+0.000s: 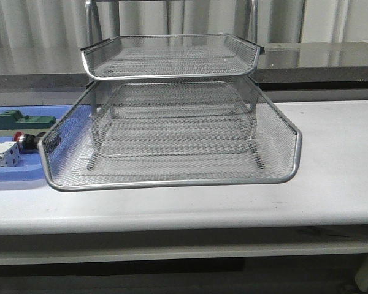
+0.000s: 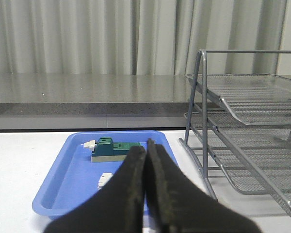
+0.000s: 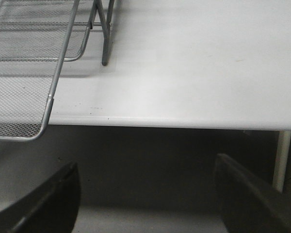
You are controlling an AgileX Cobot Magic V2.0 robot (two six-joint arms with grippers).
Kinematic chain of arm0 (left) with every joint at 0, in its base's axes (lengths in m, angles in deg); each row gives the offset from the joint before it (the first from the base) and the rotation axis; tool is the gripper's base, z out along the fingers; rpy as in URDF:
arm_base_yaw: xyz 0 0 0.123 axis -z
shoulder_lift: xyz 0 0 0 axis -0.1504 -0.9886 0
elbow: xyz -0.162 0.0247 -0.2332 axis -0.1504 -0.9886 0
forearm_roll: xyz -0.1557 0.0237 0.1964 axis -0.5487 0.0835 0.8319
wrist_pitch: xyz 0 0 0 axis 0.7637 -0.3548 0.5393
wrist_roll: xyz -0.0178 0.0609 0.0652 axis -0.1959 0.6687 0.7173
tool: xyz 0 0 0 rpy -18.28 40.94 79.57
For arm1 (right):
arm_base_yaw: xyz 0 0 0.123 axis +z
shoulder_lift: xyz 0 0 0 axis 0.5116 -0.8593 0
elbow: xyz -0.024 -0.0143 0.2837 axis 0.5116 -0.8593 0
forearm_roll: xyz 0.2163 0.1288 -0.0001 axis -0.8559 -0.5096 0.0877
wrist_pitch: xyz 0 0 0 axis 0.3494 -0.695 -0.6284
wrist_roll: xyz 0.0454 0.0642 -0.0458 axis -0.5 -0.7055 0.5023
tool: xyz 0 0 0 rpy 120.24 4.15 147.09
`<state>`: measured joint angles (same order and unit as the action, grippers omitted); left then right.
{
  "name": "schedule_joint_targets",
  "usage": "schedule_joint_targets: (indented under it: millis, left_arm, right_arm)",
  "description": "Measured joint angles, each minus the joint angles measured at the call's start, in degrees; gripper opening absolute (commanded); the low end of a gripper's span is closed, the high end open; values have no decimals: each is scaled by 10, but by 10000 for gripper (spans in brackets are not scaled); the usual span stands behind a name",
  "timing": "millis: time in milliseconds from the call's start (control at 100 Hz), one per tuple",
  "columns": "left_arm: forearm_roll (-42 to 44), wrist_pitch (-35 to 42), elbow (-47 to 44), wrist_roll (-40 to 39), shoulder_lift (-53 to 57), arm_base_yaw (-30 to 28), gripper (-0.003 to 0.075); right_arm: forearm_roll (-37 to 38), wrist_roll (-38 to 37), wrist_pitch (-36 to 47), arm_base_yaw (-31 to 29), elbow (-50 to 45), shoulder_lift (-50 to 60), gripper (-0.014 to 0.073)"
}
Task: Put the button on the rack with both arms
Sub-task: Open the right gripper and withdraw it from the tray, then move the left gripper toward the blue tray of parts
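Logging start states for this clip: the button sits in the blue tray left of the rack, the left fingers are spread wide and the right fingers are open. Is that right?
One detail is wrong. The left wrist view shows the left gripper with its fingers pressed together, holding nothing. The rest stands: the button lies in the blue tray left of the rack, and the right gripper is open.

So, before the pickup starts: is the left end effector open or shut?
Shut: the left end effector shows its fingers pressed together, nothing between them.
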<state>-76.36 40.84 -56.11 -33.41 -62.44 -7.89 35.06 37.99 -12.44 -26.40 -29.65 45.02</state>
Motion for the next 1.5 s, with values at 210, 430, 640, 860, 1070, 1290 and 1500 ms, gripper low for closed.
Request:
schedule_joint_targets:
  millis: [210, 430, 640, 860, 1070, 1290, 1500]
  left_arm:
    - [0, 0, 0, 0, 0, 0, -20]
    - [0, 0, 0, 0, 0, 0, -20]
    - [0, 0, 0, 0, 0, 0, -20]
    - [0, 0, 0, 0, 0, 0, -20]
    - [0, 0, 0, 0, 0, 0, -20]
    - [0, 0, 0, 0, 0, 0, -20]
    - [0, 14, 0, 0, 0, 0, -20]
  right_arm:
    - [4, 0, -10, 0, 1, 26, 493]
    - [4, 0, -15, 0, 1, 26, 110]
    - [4, 0, -16, 0, 1, 26, -71]
    - [4, 0, -16, 0, 1, 26, -71]
    - [4, 1, -17, 0, 1, 26, -71]
    - [4, 1, -17, 0, 1, 26, -71]
    - [4, 1, -17, 0, 1, 26, -71]
